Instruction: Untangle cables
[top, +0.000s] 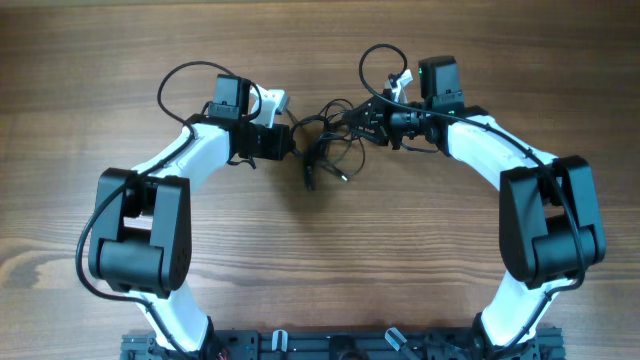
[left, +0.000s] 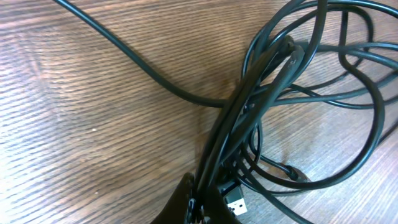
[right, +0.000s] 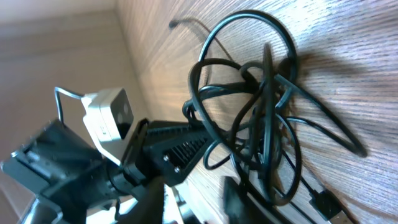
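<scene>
- Two arms reach in from either side, and the cables (top: 312, 172) lie as one looped black bunch on the wooden table (top: 320, 270), between the two grippers.
- My left gripper (top: 293, 141) is clamped together on the bunch. In its wrist view several strands run straight down into the dark fingers (left: 183, 202) at the bottom edge.
- One small plug tip (left: 233, 200) with a silvery face lies on the wood just beside those fingers.
- One single strand leaves the bunch and curves off toward the top left of the left wrist view.
- My right gripper (top: 360, 122) sits at the opposite side of the bunch, right at its outer loops. Its jaws are a little apart, though its own fingers are only a dark blur low in its wrist view.
- From the right wrist, the loops fan out over the wood — behind them I see the left gripper, with a white camera (right: 109, 115) mounted on it.
- Another flat black plug (right: 323, 202) rests on the table at the lower right of that view.
</scene>
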